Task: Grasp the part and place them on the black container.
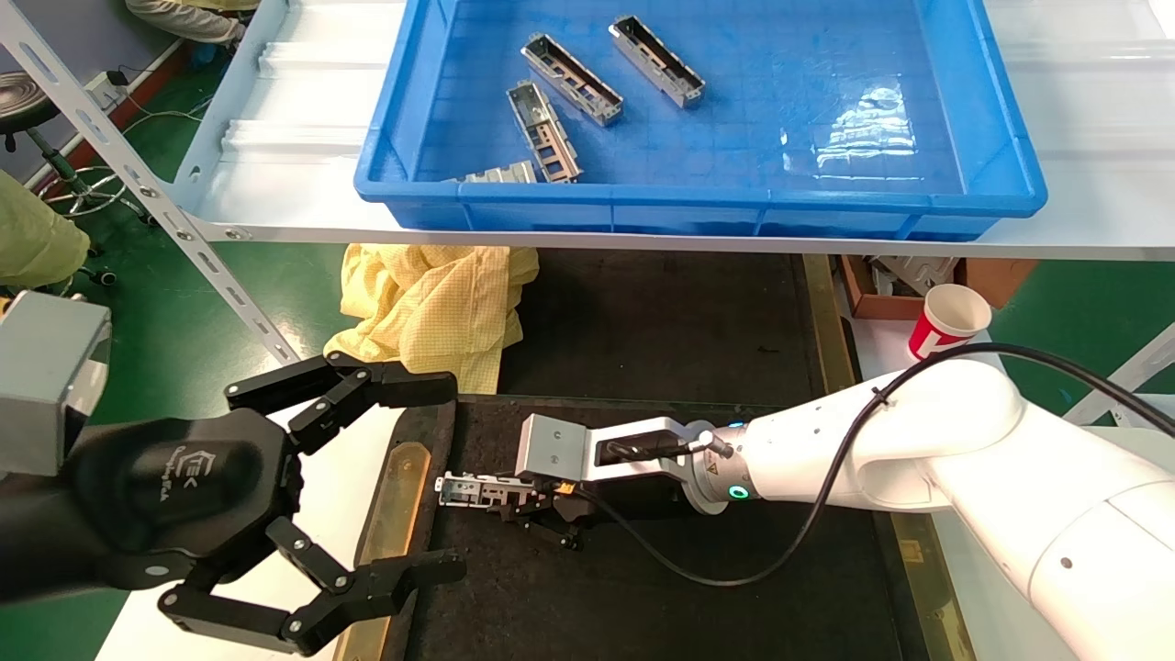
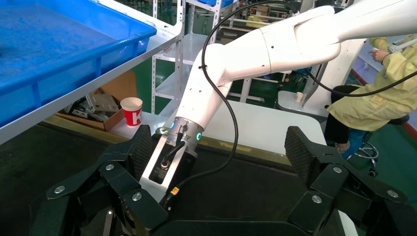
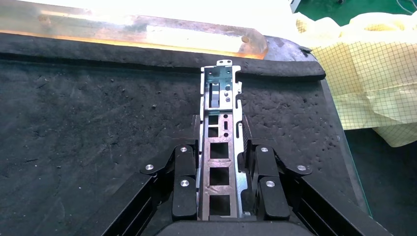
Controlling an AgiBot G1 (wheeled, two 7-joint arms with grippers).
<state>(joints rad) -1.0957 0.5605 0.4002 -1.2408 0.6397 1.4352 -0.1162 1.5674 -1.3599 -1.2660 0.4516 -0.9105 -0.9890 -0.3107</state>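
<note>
Right hand (image 1: 514,500) clamped on the part (image 1: 464,488) over the black container (image 1: 643,588).
The part's free end sat near the container's brass-edged left rim; left hand (image 1: 367,477) hung open beside that rim.

Our right gripper (image 1: 514,500) reaches leftward, low, its fingers (image 3: 184,169) closed on something; our left gripper (image 1: 441,477) hangs with fingers spread wide.

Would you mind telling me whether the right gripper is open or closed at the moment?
Shut: the right gripper clamps the part between its fingers, over the black container.
</note>
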